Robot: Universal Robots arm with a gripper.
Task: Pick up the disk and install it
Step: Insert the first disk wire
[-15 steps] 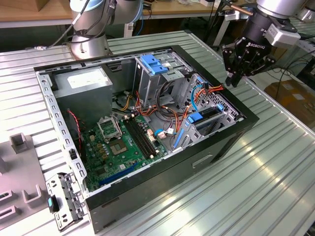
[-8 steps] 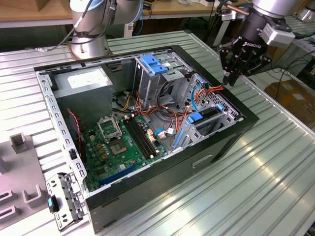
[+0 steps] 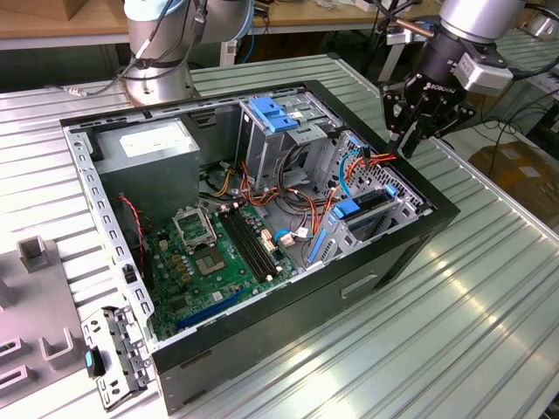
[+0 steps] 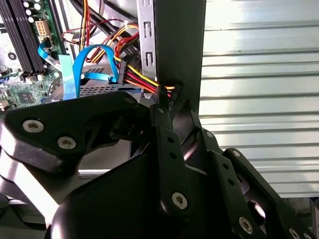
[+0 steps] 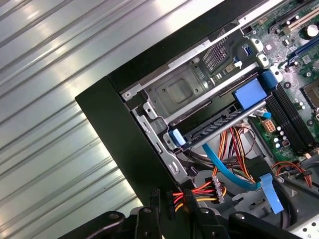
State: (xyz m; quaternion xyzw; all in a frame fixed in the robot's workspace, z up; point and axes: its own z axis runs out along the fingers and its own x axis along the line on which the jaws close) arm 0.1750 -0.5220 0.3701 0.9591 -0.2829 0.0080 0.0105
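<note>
Installation looks nearly done: the disk point(image 5: 219, 122) seems seated in its bay at the computer case's point(image 5: 114, 114) corner, while the gripper point(image 3: 404, 148) above the case edge is about to pinch a power plug point(image 5: 173, 197) not yet connected.

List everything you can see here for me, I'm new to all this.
computer case: one, black, open, lying on the table
table: one, ribbed silver
motherboard: one, green, case floor
power-supply box: one, grey with white sticker, case corner nearest the arm's base
drive cage: one, grey with blue latch, inside the case
power wires: one bundle, red, yellow, black, by the gripper
ribbon cable: one, blue, beside those wires
bracket: one, grey, on the table beside the case
arm: one, silver
gripper: one, black, over the case's edge
</note>
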